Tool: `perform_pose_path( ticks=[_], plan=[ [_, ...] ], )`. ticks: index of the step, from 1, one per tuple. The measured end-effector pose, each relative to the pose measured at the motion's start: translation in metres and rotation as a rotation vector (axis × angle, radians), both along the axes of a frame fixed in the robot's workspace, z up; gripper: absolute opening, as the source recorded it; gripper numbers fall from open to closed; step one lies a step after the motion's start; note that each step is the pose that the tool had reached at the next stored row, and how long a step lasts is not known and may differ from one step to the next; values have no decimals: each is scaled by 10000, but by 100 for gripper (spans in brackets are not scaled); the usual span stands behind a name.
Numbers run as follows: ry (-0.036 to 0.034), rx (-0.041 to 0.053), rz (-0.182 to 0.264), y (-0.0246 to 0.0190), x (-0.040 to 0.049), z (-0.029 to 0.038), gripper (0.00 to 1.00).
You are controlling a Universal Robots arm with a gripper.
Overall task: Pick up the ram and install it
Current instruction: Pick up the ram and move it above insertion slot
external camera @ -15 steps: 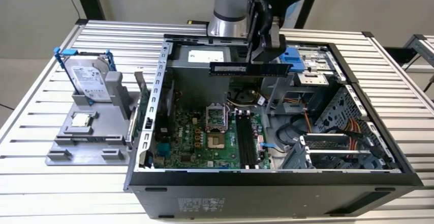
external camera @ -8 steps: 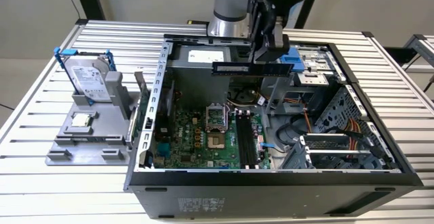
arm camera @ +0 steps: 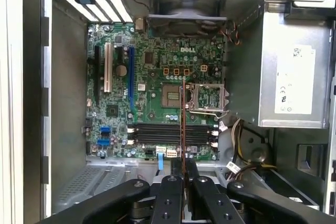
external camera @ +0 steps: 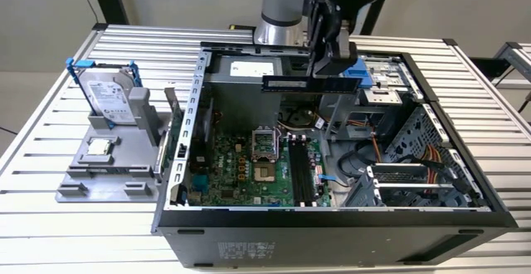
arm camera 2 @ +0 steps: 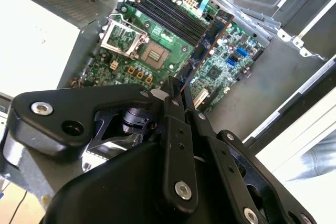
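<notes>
- Work surface: a slotted aluminium table (external camera: pixel 74 224), with a pale wall (external camera: pixel 50 0) behind it. I see the corner of a second, similar table (external camera: pixel 516 56) at the exterior view's right.
- On the table, at the exterior view's left, sits a grey fixture (external camera: pixel 83 184). A hard drive (external camera: pixel 108 94) in a blue frame stands upright in it. In front of the drive lies what looks like a small square silver chip (external camera: pixel 99 146); I can't make out its detail from here.
- Beside the fixture and touching it stands a computer case (external camera: pixel 332 237), open side up.
- Inside the case: green motherboard (external camera: pixel 236 171), a CPU socket (arm camera: pixel 173 94) with its lid swung open, four black memory slots (arm camera: pixel 168 134) side by side, and a silver power supply (arm camera: pixel 294 77) against one wall. Bundled cables lie near the drive bays.
- Gripper (external camera: pixel 332 63): fingers pinched together on the long upper edge of the ram (external camera: pixel 311 83), near the middle of its length.
- The ram hangs level above the open case, well clear of the motherboard.
- In the first wrist view the ram (arm camera: pixel 182 129) shows edge-on below the gripper (arm camera: pixel 182 179), and it runs crosswise to the memory slots.
- In the second wrist view the ram (arm camera 2: pixel 207 43) extends from the gripper (arm camera 2: pixel 176 90) out over the board.
</notes>
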State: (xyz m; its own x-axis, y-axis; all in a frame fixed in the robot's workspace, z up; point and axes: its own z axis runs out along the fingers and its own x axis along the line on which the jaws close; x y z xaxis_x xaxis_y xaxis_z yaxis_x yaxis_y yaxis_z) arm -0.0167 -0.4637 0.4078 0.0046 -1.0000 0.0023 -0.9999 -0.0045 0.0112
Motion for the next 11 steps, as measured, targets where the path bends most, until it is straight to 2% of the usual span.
perform_pose_path(
  ticks=[11],
  plan=[
    [0, 0, 0, 9, 129, 0, 0]
  ],
)
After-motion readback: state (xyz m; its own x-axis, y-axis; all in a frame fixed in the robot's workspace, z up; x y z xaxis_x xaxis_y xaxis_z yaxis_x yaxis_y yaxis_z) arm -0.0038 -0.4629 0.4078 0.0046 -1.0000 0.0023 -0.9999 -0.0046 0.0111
